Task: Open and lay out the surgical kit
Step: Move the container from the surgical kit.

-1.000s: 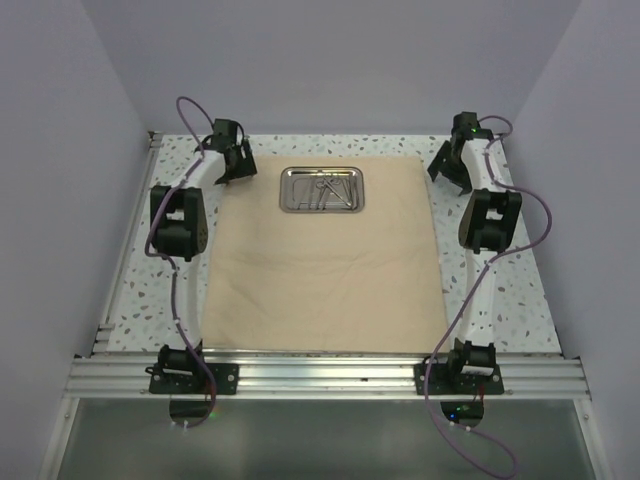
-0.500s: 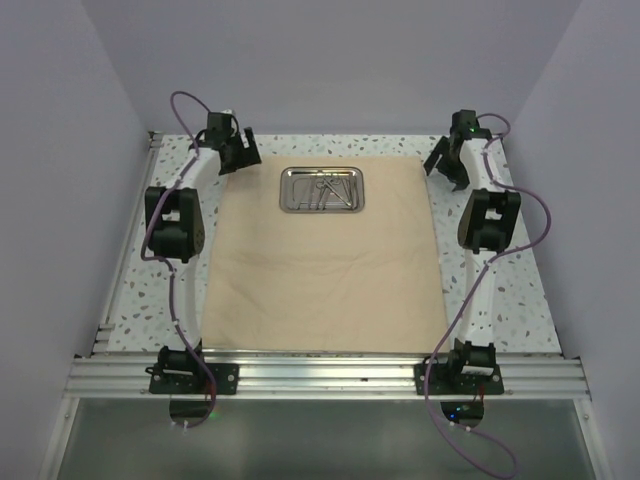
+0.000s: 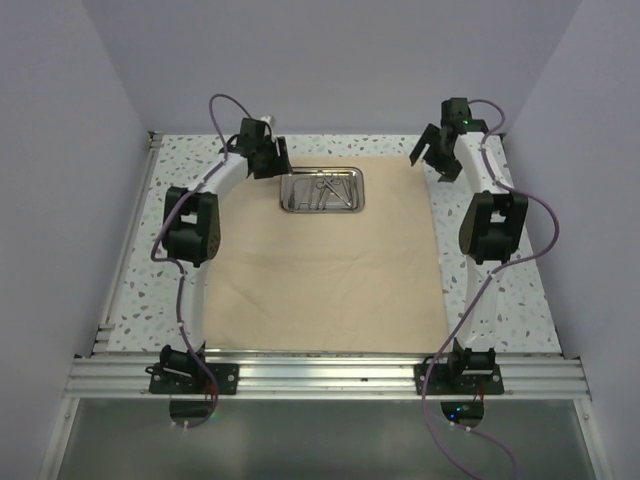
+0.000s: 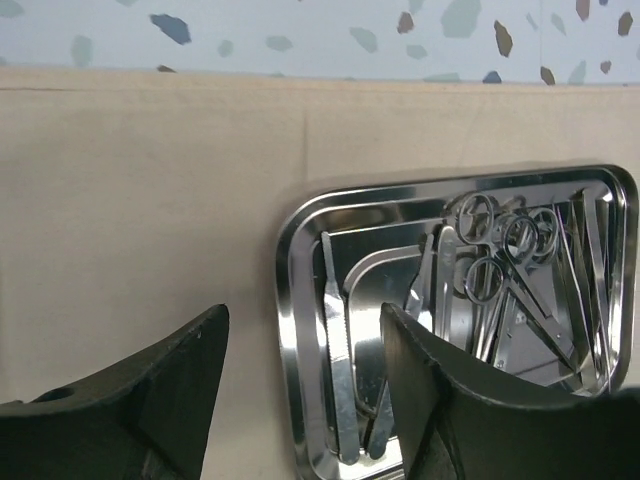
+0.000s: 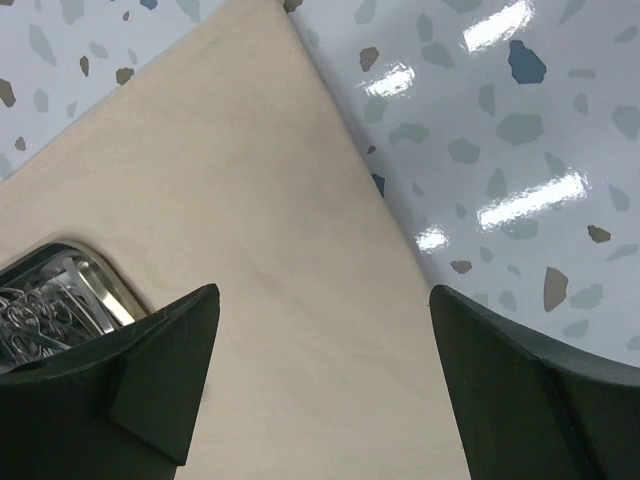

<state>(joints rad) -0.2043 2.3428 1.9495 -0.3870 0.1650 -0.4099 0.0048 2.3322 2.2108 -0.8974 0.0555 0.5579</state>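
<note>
Top external view: the beige cloth wrap (image 3: pixel 330 270) is seen spread flat under the steel tray (image 3: pixel 321 190). The left gripper (image 3: pixel 268 160) is held over the tray's left edge, jaws parted and empty. The right gripper (image 3: pixel 437 160), likewise spread, is held well right of the tray. Thin instruments (image 4: pixel 500 270) are piled inside the tray. Unwrapping is judged done; next, one instrument must be pinched out.

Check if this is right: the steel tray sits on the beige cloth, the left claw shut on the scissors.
Wrong: the left claw is open and empty; the scissors lie in the steel tray, as the left wrist view shows. The rest holds.
</note>
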